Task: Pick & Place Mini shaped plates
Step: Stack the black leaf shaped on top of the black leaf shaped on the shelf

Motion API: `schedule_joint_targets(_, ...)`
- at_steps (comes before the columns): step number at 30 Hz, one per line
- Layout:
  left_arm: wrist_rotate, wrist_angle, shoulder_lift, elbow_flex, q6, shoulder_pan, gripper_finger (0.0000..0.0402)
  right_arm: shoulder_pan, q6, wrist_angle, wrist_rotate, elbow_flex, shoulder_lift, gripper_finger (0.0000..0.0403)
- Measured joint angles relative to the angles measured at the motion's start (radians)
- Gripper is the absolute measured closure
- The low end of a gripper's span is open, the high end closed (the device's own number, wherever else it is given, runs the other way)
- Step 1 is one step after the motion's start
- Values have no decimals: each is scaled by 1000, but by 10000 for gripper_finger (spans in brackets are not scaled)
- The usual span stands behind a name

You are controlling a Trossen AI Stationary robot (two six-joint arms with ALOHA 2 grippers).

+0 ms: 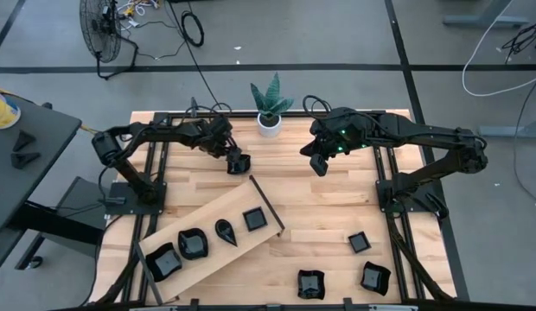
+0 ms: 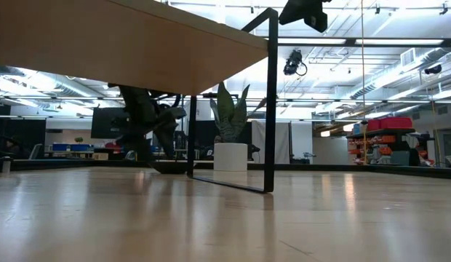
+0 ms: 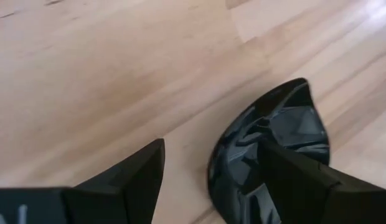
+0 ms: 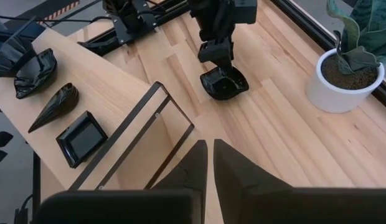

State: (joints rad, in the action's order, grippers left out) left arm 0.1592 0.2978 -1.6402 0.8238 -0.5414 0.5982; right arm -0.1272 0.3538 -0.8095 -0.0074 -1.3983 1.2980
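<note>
Here the plate (image 3: 274,149) sits under the left gripper's (image 3: 208,177) spread fingers.

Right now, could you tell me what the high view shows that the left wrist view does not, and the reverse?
Only the high view shows the four plates on the board, three more plates on the table, the plant, and the right end effector held over the table. Only the left wrist view shows one finger inside a dish and the other outside it. Both show the left end effector at that dish.
</note>
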Motion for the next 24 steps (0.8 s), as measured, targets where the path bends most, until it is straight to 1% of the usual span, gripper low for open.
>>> schedule_joint_targets(7,-2,-9,-30,1,-3,-41,165,0,-11,0,0,0,0,372)
schedule_joint_targets(14,-42,-11,-44,2,-20,-75,185,0,-10,0,0,0,0,372)
schedule_joint_targets(24,-46,-8,-46,1,-24,-73,261,0,-3,0,0,0,0,372)
